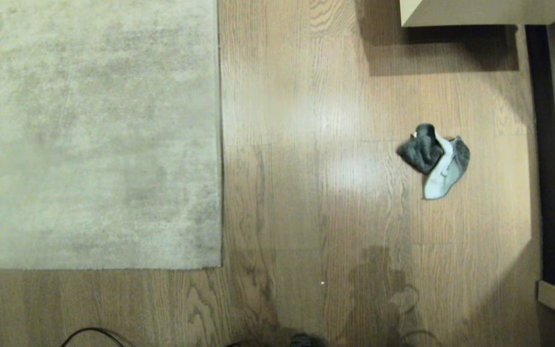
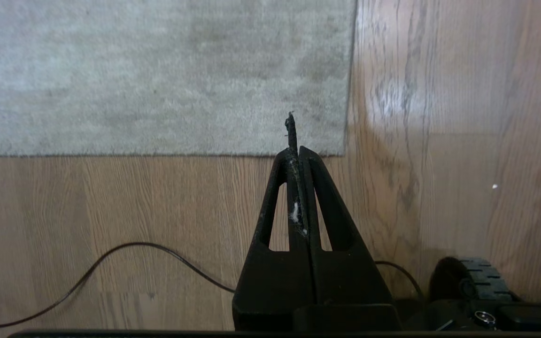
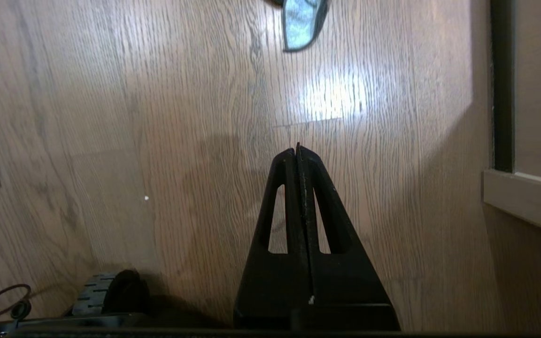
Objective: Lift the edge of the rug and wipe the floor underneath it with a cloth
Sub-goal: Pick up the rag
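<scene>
The rug [image 1: 89, 135] lies flat at the left of the scene; its right edge and near edge run straight and meet at one corner, both down on the floor [image 1: 306, 193]. A broad strip of bare planks separates that right edge from the one cloth [image 1: 434, 161], which lies crumpled well to the right, apart from the rug. Pale furniture [image 1: 475, 12] borders the far right. One black cable [image 2: 111, 263] lies on the near floor. The left gripper [image 2: 295, 152] hangs above the rug's near corner, fingers pressed together, holding nothing. The right gripper [image 3: 297, 152] hangs over bare floor nearer than the cloth, likewise closed and empty.
</scene>
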